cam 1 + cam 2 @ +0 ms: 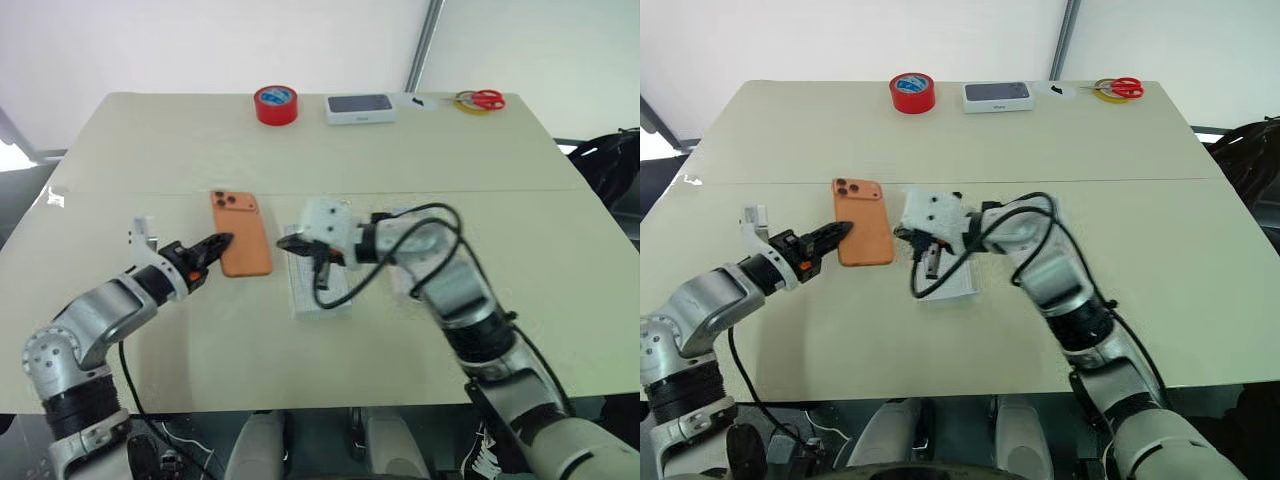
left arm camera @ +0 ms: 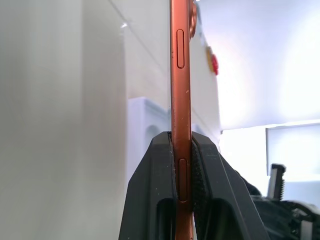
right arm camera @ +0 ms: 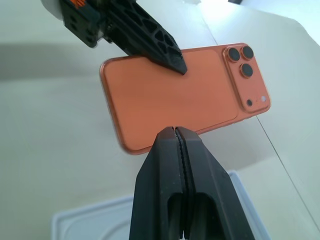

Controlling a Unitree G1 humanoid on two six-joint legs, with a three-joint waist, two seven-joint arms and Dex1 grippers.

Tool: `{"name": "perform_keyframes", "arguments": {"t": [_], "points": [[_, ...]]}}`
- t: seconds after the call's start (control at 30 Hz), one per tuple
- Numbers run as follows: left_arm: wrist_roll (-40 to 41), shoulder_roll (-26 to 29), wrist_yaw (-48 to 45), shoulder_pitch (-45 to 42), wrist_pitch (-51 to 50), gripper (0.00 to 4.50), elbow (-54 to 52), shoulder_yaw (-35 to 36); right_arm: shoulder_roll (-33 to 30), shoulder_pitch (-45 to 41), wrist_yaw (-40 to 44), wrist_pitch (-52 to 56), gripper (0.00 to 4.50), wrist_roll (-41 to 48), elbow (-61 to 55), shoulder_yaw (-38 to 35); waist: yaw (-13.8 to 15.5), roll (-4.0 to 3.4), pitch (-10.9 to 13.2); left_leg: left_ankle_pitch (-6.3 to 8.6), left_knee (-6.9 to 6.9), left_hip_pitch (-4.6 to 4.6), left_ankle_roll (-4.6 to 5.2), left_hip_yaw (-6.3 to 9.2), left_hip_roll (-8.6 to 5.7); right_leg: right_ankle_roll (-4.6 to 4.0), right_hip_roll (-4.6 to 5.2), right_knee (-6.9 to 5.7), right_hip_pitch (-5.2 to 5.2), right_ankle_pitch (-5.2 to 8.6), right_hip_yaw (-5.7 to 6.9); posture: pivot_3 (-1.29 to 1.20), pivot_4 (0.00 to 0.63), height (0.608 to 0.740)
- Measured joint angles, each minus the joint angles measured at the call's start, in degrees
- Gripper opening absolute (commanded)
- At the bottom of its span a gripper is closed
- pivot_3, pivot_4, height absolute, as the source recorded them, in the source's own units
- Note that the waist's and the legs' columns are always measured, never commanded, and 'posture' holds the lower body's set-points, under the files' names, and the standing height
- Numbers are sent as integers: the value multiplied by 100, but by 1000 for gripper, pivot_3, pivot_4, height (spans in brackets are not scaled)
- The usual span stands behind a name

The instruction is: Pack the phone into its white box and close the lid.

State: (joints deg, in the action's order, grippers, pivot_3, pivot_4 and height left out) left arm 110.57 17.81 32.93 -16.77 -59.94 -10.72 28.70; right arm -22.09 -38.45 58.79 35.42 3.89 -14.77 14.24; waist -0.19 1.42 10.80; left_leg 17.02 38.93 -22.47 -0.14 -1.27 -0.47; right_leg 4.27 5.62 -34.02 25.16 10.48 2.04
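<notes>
Orange phone (image 2: 180,115) shows edge-on, pinched in the left gripper (image 2: 184,150); its right wrist view shows three lenses beyond the clenched, empty right gripper (image 3: 176,131)

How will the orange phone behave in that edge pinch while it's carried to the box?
Likely stiff: the phone stays flat in the left tool. Its smooth back could slip, since only the fingertips clamp one edge. Held off-centre, it may pivot.

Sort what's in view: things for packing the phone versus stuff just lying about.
Job: phone, held by left gripper; white tray piece beside it, box or insert unclear.
Lying about: red tape roll; dark-topped white box; red-handled scissors.
</notes>
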Motion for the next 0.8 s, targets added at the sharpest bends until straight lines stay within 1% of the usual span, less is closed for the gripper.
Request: {"name": "perform_keyframes", "arguments": {"t": [0.1,0.2,0.3,0.53,0.67,0.8], "points": [[59,-257,362,71,525,53,-373,-766,-490,280,156,305,0,496,-110,-553,41,1,1,1,1,1,5,-7,1,-3,-5,6,-2,2,-4,0,150,740],[80,-319,524,164,863,53,-534,-1236,-853,472,170,309,0,646,-124,-686,32,-1,2,0,0,4,4,-10,14,-4,-24,4,0,3,-5,0,150,740],[90,-312,608,307,1128,53,-553,-1516,-1077,614,72,288,0,645,-84,-715,43,-2,4,-4,2,5,-1,-10,22,-6,-44,5,0,5,-6,0,150,740],[-26,10,638,342,1227,53,-507,-2144,-1157,637,-192,105,0,643,62,-719,88,0,5,-6,12,3,-1,-10,21,-6,-52,11,-6,5,-10,0,150,740],[-201,-13,588,265,1340,53,-354,-2348,-1187,637,-271,-16,0,631,181,-691,102,2,7,-5,12,2,1,-8,20,-6,-52,16,-11,5,-9,0,150,740],[-396,-161,481,132,1440,53,-203,-2506,-1276,650,-298,-153,0,604,253,-600,99,3,7,-5,13,4,1,-7,20,-6,-52,18,-14,4,-9,0,150,740]]}}
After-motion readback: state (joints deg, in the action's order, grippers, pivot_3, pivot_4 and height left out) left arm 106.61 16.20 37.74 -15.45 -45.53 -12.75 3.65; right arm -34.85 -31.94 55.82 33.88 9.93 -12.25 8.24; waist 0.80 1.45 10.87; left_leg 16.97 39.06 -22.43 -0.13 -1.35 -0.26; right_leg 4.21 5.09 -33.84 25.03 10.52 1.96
